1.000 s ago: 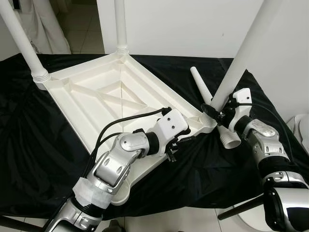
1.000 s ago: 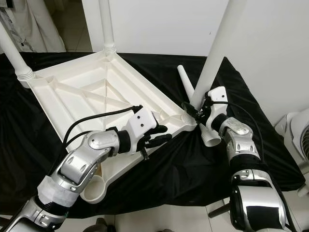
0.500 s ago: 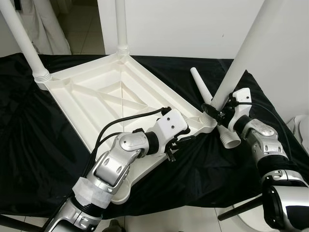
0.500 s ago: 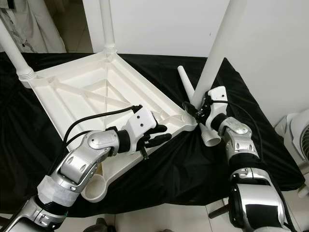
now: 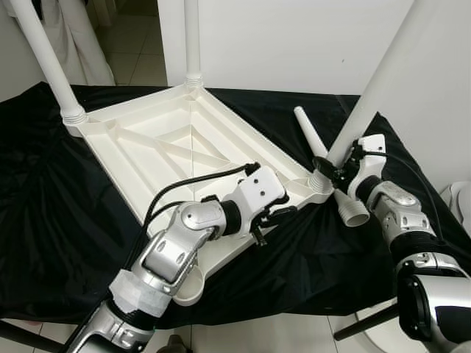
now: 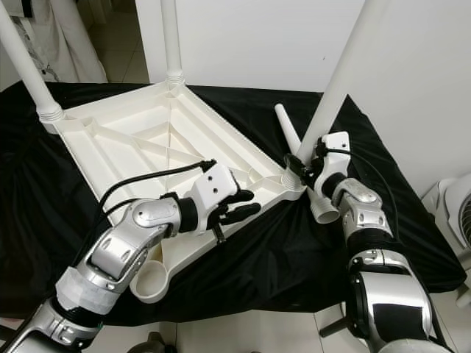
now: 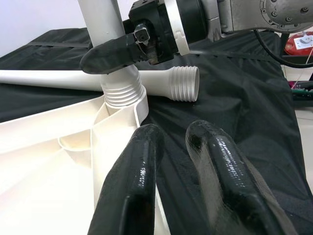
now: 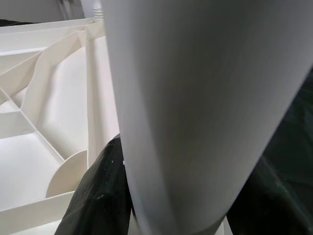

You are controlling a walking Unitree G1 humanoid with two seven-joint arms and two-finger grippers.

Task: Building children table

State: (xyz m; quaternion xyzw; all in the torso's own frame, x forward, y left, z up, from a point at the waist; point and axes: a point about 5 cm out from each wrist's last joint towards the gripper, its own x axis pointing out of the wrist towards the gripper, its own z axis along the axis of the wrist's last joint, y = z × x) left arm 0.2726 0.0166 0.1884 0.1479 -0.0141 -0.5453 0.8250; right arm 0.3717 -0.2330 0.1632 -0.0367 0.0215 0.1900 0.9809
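On a black cloth [image 5: 59, 220] lies the white plastic tabletop [image 5: 158, 158], upside down with its ribbed underside facing up, stretching from about ten o'clock toward four o'clock across the head views. Two white legs already stand in their sockets at the far corners, one [image 5: 48, 62] at ten o'clock and one [image 5: 193, 40] at twelve o'clock. At the three o'clock corner a third leg [image 5: 375, 81] rises tilted from its threaded socket, and the right gripper [image 6: 303, 168] is clenched around it just above the thread; the right wrist view has a black finger [image 8: 98, 196] pressed to each side of the leg. Just beside that corner, at about two to three o'clock, a loose fourth leg [image 5: 324, 158] lies flat on the cloth, its threaded open end toward the robot. The left gripper [image 6: 237, 207] rests at the tabletop's near short edge, at four o'clock from the tabletop's centre, its fingers [image 7: 132, 196] slightly parted and grasping nothing. The near corner socket [image 6: 151, 281] at six o'clock stands open.
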